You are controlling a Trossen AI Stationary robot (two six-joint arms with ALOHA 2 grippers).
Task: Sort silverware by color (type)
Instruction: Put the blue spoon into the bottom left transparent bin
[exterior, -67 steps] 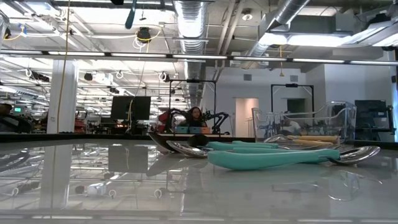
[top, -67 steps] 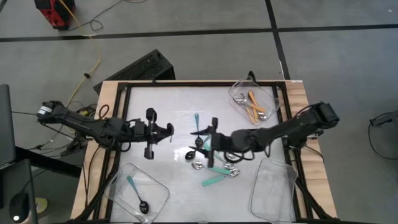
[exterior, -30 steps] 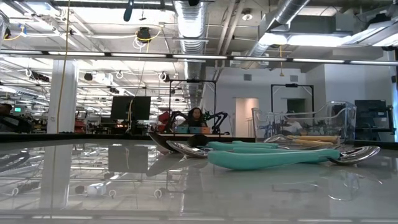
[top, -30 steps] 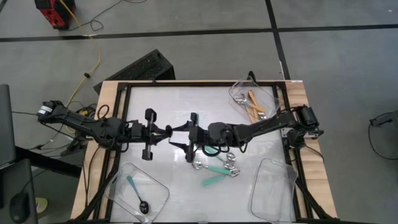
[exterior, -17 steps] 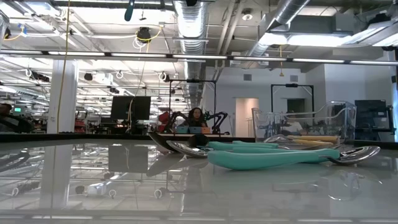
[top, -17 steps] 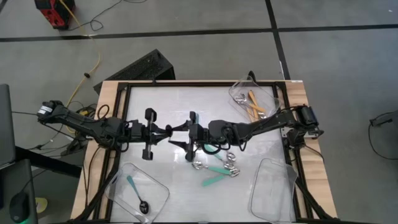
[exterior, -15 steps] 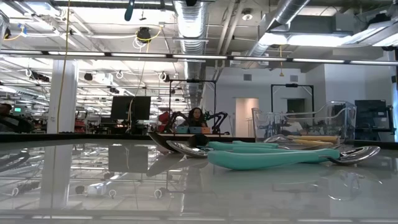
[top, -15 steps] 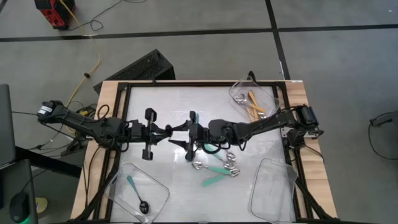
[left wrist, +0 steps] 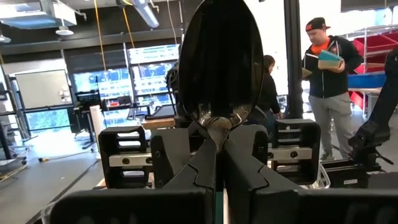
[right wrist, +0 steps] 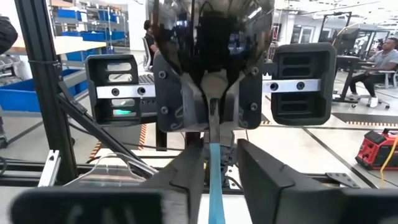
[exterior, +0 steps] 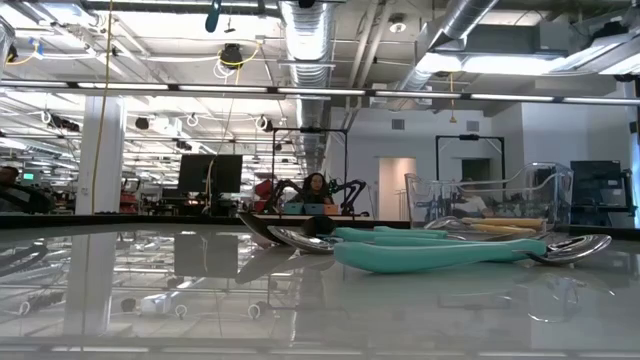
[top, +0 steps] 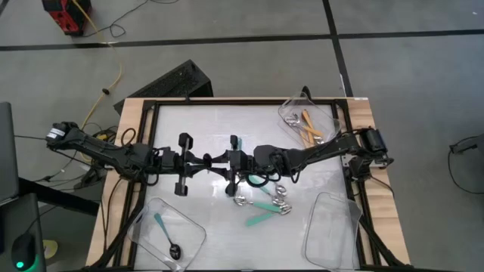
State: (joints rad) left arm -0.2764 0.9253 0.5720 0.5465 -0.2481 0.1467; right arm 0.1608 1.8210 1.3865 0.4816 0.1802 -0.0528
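both grippers meet over the middle of the table [top: 189, 125], nose to nose, with one thin blue-handled spoon [top: 235, 143] between them.

left gripper [top: 214, 161]: fingers [left wrist: 199, 171] pressed together, pinching the spoon at its neck. the black bowl [left wrist: 220, 59] stands upright just past the fingertips in the left wrist view, with the right gripper's body directly behind it.

right gripper [top: 224, 160]: jaws a little apart, one finger on each side of the blue handle [right wrist: 215, 180] in the right wrist view. whether the pads actually press on the handle, cannot tell.

remaining loose silverware [top: 266, 202]: a small heap of teal-green-handled spoons with silver bowls on the table just behind and beside the right gripper, under its forearm. low view shows one teal-handled spoon [exterior: 450, 253] lying flat in front of the rest.

trays: orange-handled spoons [top: 310, 128] in the clear tray [top: 291, 106] well behind the right gripper. a blue-handled spoon [top: 166, 234] lies in the clear tray [top: 195, 227] near the left gripper's side. a third clear tray [top: 333, 242] sits at the right arm's corner.
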